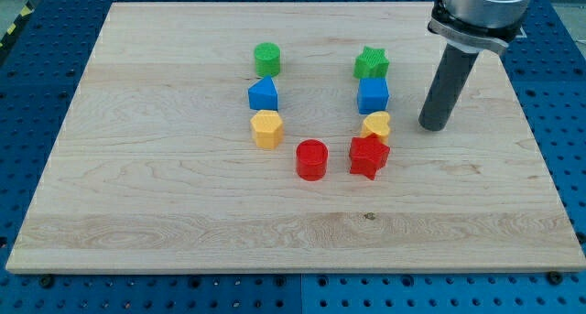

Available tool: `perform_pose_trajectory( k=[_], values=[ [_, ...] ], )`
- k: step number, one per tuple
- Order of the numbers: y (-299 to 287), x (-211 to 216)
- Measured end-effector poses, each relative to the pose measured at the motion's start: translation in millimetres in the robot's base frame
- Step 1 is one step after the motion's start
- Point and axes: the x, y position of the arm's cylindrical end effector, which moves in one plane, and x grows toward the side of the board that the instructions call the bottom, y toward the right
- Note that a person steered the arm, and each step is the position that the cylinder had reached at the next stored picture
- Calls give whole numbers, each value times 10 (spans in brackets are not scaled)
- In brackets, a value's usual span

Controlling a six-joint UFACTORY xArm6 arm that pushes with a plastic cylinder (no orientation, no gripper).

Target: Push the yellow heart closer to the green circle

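The yellow heart (pixel 376 124) lies right of the board's middle, between a blue cube (pixel 373 94) above it and a red star (pixel 368 156) below it, touching or nearly touching both. The green circle (pixel 267 58) stands at the upper left of the block group. My tip (pixel 434 126) rests on the board just to the right of the yellow heart, with a small gap between them.
A green star (pixel 372 63) sits above the blue cube. Below the green circle are a blue block (pixel 263 94) and a yellow hexagon (pixel 266 129). A red cylinder (pixel 311 159) sits at the bottom middle. The wooden board (pixel 137 213) lies on a blue perforated table.
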Motion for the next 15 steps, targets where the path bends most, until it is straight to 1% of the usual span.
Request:
perform_pose_trajectory(
  k=[2,5,7,8,9,11,12,13,15],
  values=[
    [-43,83],
    [-1091,158],
    [-1078,170],
    [-1077,390],
    [-1125,465],
    [-1520,51],
    [-1520,50],
    [-1514,-87],
    [-1497,-639]
  ],
)
